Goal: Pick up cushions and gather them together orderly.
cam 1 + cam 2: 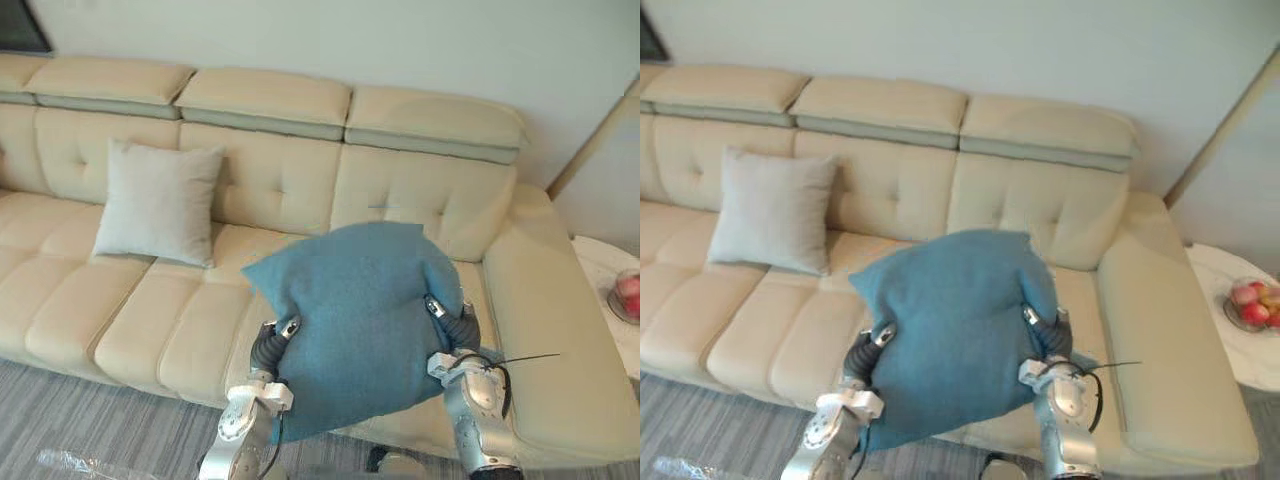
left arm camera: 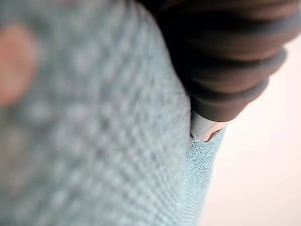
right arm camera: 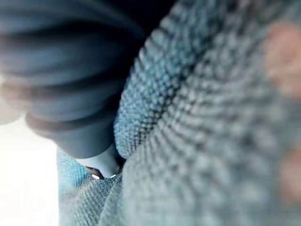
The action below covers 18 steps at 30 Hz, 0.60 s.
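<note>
A large teal knitted cushion (image 1: 365, 320) is held up in front of the beige sofa (image 1: 130, 320), over the seat right of the middle. My left hand (image 1: 270, 345) pinches its left edge and my right hand (image 1: 455, 322) its right edge, so the cushion hangs held between them. Both wrist views show the teal knit (image 2: 94, 141) right against the dark cover of the left hand (image 2: 225, 66) and of the right hand (image 3: 70, 94). A light grey cushion (image 1: 158, 203) leans upright against the sofa's backrest on the left.
Right of the sofa's armrest (image 1: 1170, 330) stands a white round side table (image 1: 1215, 275) with a bowl of red fruit (image 1: 1252, 305). Grey striped carpet (image 1: 90, 420) lies in front of the sofa, with a crumpled clear plastic piece (image 1: 70, 462) on it.
</note>
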Available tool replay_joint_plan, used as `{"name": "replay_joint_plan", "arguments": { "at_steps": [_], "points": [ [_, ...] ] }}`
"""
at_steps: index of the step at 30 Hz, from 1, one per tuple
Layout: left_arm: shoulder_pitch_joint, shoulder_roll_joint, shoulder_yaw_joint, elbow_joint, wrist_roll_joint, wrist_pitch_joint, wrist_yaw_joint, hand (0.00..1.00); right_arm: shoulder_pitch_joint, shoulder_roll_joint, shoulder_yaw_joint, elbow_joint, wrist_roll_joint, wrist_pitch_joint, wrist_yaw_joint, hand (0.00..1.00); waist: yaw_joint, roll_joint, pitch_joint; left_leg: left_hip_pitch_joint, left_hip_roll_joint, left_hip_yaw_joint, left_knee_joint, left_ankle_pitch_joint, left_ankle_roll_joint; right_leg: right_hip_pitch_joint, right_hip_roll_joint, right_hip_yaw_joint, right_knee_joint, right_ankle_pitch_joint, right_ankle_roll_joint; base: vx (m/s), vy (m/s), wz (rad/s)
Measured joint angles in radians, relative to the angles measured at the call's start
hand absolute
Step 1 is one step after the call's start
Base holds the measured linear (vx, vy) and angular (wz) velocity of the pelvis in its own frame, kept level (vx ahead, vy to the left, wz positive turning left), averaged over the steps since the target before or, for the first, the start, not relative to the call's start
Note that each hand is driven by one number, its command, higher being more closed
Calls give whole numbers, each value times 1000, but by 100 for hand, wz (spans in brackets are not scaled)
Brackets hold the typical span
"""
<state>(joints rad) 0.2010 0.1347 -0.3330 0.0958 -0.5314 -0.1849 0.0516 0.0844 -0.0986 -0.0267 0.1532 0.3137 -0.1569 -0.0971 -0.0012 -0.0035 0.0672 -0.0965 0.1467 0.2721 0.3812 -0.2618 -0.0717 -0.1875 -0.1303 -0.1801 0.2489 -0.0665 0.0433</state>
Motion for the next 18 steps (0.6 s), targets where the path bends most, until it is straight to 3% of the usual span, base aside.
{"name": "replay_joint_plan", "arguments": {
  "at_steps": [3,7,10,11,13,14,18],
  "points": [
    [-1,-3,-7,0,1,4,0,100,1,-17,0,20,1,3,2,100,-1,18,13,4,46,-24,18,-3,-11,38,49,-7,-59,4,-16,32,-127,-11],
    [-10,-16,-8,0,2,4,-1,100,4,-28,-2,-14,3,3,2,100,2,47,65,-76,104,-153,279,-3,-11,125,112,-20,-99,-1,-33,16,-86,-3],
    [-21,-16,-7,-3,5,1,-1,100,5,-20,-12,-43,5,1,2,100,4,36,66,-110,68,-243,312,46,-6,163,119,22,-169,28,-72,92,-30,-5],
    [-30,-14,-7,-2,12,0,-2,100,1,-19,-14,-46,7,-1,1,100,10,13,74,-104,18,-289,244,4,-8,163,100,40,-180,40,-63,84,28,-8],
    [-43,-9,-8,-3,30,-2,-3,100,-8,-21,-19,-45,3,-3,-1,100,14,24,71,-77,-47,-363,48,15,1,144,88,68,-186,63,-37,65,71,-39],
    [-44,-10,-9,-4,32,-5,-3,100,-8,-21,-21,-44,3,-2,-1,100,21,45,70,-59,-46,-364,-5,34,-13,135,108,82,-180,67,-27,69,109,-65],
    [-48,5,-11,2,35,0,-2,100,9,18,-41,-38,3,2,0,100,25,32,70,-17,-62,-297,-14,25,-7,135,83,139,-166,63,-7,69,113,-45]
  ]
}}
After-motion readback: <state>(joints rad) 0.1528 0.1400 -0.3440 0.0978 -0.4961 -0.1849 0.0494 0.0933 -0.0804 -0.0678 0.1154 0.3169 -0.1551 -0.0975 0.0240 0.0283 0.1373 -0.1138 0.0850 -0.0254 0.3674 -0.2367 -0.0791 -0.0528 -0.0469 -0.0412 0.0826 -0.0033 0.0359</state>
